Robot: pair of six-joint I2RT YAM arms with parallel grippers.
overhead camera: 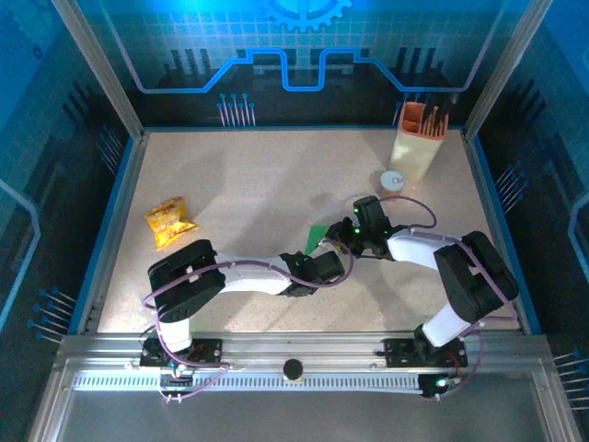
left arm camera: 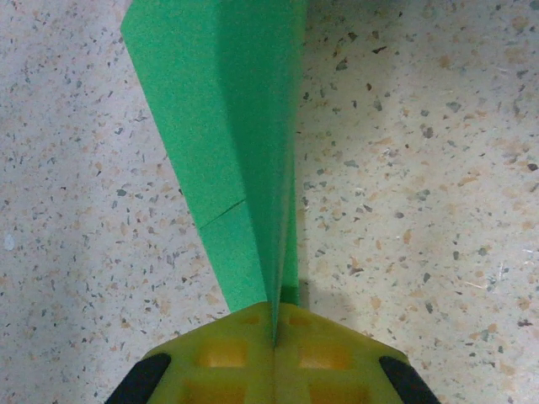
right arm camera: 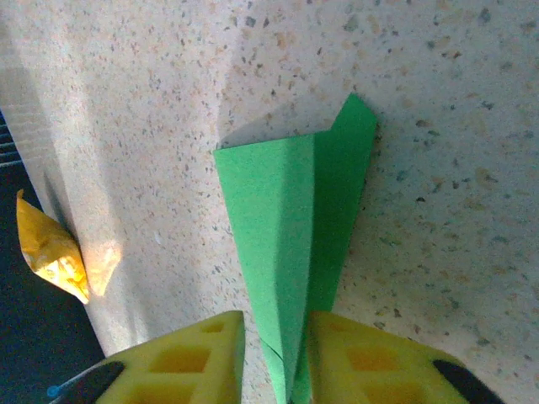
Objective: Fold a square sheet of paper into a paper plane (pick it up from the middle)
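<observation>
The square sheet of paper, folded into a slim bright-green paper plane (overhead camera: 317,237), stands on edge over the table's middle, between both grippers. My left gripper (left arm camera: 274,324) is shut on its narrow end, with the centre crease pinched between the yellow pads, and the plane (left arm camera: 227,126) widens away from the jaws. My right gripper (right arm camera: 276,353) is open around the plane (right arm camera: 295,219). There is a gap between its left pad and the paper, while its right pad lies against the fold. In the top view the left gripper (overhead camera: 337,261) and right gripper (overhead camera: 349,236) meet at the plane.
A crinkled yellow-orange snack packet (overhead camera: 169,222) lies at the left of the table, and its corner (right arm camera: 50,248) also appears in the right wrist view. A cream holder with dark tools (overhead camera: 419,138) and a small white round lid (overhead camera: 393,180) stand at the back right.
</observation>
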